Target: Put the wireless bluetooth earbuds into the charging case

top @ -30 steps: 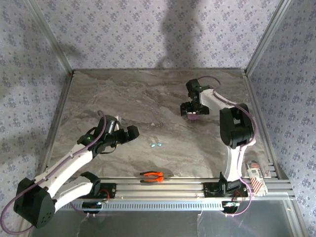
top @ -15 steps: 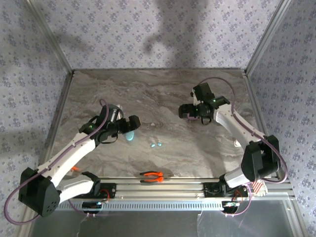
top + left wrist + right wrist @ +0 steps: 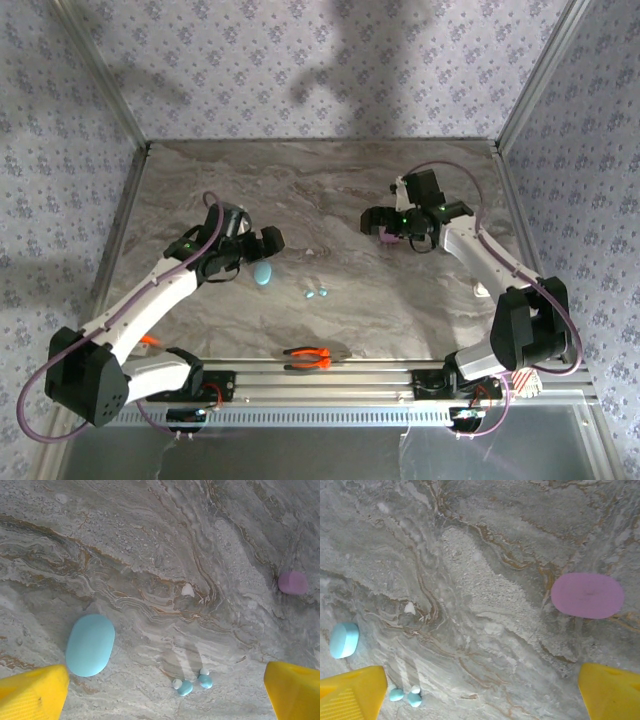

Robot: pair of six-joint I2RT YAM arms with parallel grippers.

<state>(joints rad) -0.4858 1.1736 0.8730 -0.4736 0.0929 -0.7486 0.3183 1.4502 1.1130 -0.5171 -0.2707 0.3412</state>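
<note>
the two teal earbuds (image 3: pixel 316 293) lie loose on the counter (image 3: pixel 300 190), close to each other. they sit about midway between its left and right edges, nearer the near edge than the far one. the teal case (image 3: pixel 262 274) lies flat just to their left, apart from them. the pink case (image 3: pixel 587 595) lies well apart, in the right half of the counter. we judge that nothing is inserted yet: both cases look like closed pebbles and the buds lie outside them.

the left jaws hang above the counter close to the teal case, spread wide and empty. the right jaws hang above the pink case, equally wide and empty. we read this as each arm posed over the case on its own side, high enough to look things over before choosing a grasp.

the overhead view gives the layout, plus the orange-handled pliers (image 3: pixel 307 356) at the near edge, apart from everything else. the left wrist view adds detail: each earbud has a white tip, and the teal case's smooth oval outline lies between the yellow pads (image 3: pixel 32 692). the right wrist view shows the pink case whole, where overhead the arm covers most of it. it also shows a small pale speck (image 3: pixel 410 608) on the counter that we cannot identify.
</note>
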